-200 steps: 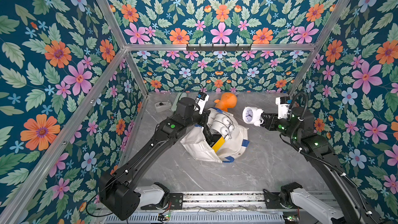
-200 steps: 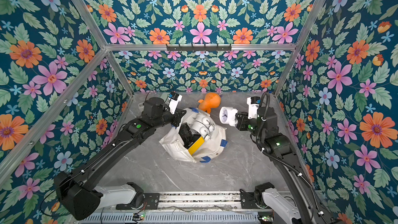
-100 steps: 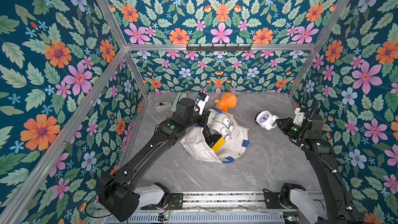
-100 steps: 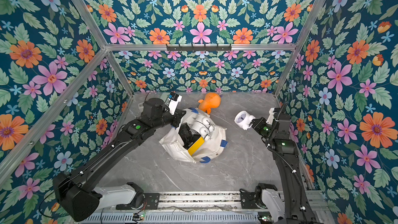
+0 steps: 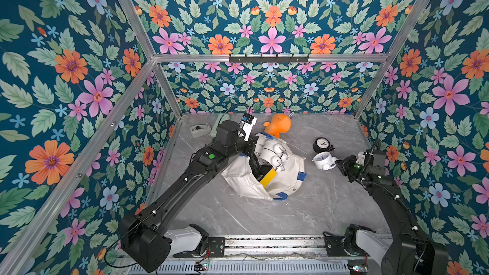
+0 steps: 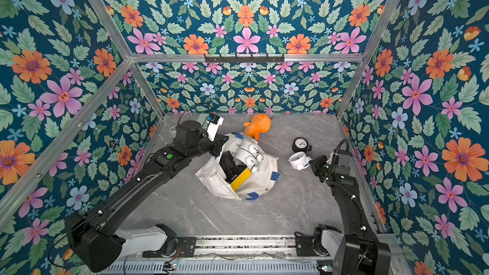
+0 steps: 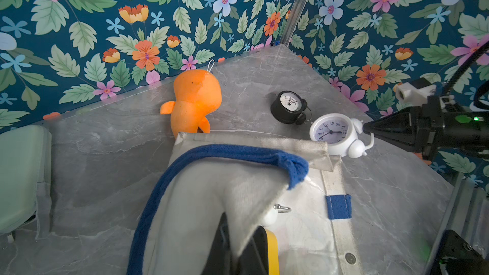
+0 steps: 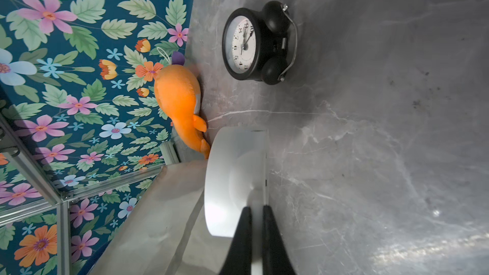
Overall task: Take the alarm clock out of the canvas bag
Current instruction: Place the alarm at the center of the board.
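At frame right, your right claw [image 5: 336, 165] grasps the round white alarm clock [image 5: 322, 160], outside the off-white canvas bag [image 5: 243, 183] whose rim your left claw [image 7: 236, 244] pinches. Seat it flat on the grey tabletop [image 5: 264, 215] before releasing, clear of the black twin-bell clock [image 5: 322, 144].

You see: orange plush toy [image 5: 277, 125] lying against the back wall | grey tape dispenser [image 5: 199, 130] in a back corner, beside a pale green case [image 7: 21, 178] | black hook rail [image 5: 268, 58] high on the back wall | all on grey marble tabletop [image 5: 264, 215]
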